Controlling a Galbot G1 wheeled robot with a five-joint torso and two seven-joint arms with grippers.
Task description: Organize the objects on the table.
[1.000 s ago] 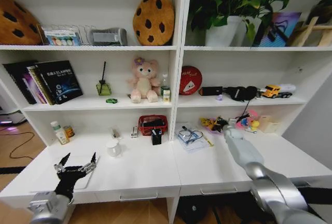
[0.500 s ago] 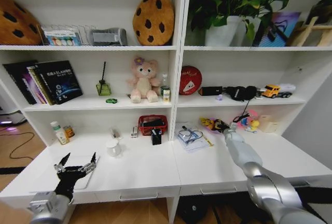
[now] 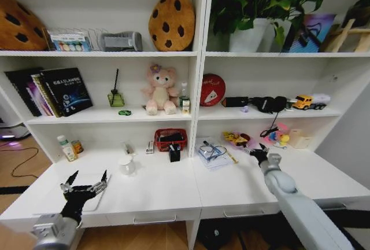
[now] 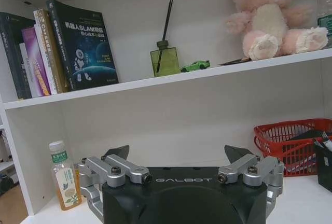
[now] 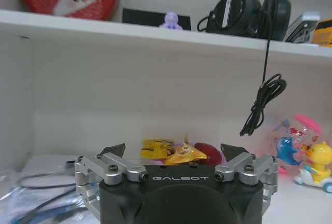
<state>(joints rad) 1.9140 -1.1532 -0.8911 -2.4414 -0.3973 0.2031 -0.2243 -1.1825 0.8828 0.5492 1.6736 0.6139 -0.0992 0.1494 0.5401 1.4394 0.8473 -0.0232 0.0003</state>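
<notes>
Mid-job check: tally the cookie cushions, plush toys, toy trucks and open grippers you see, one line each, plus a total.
cookie cushions: 2
plush bear: 1
toy truck: 1
open grippers: 2, the left gripper above the left end of the table, the right gripper above its right half
Total: 6

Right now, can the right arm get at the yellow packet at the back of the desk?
Probably yes. The right end effector is open and faces the yellow packet, which lies just ahead of it in a pink-purple bowl on the white desk. Nothing stands between them; only a black cable hangs off to one side.
</notes>
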